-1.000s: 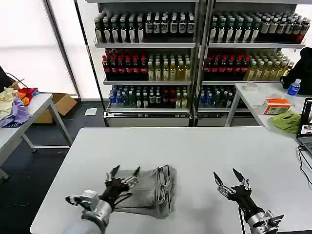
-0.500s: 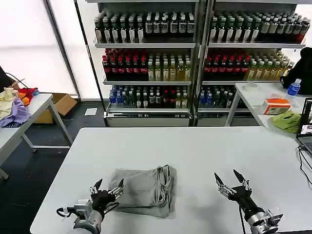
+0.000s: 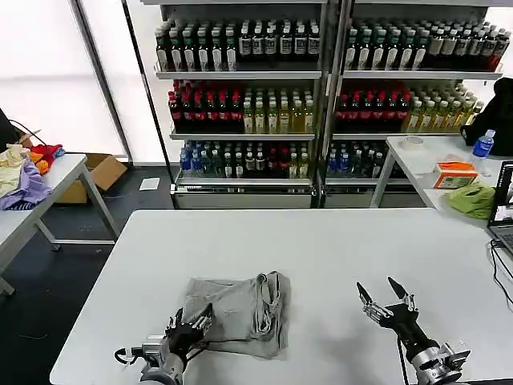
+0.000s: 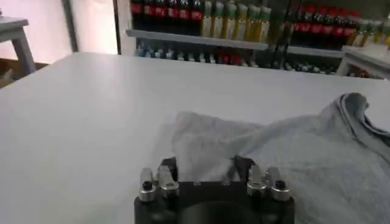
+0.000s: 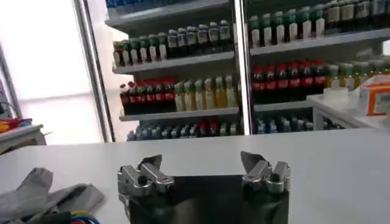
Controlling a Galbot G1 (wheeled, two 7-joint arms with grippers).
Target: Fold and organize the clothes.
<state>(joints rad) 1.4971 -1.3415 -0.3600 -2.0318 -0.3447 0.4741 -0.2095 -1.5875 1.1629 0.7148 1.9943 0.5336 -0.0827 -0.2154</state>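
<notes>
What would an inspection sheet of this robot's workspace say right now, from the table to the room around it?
Surface: white table, bare apart from the shirt.
Job's things: one light grey shirt, folded into a rumpled bundle, near the table's front left.
Clutter: nothing seen on this table.
Grippers: left gripper low at the shirt's near-left corner; right gripper open, above bare table to the right.
Cables: black cable at the table's right edge.
Surroundings: drink shelves behind; side tables with fabrics, lime-green cloth.
</notes>
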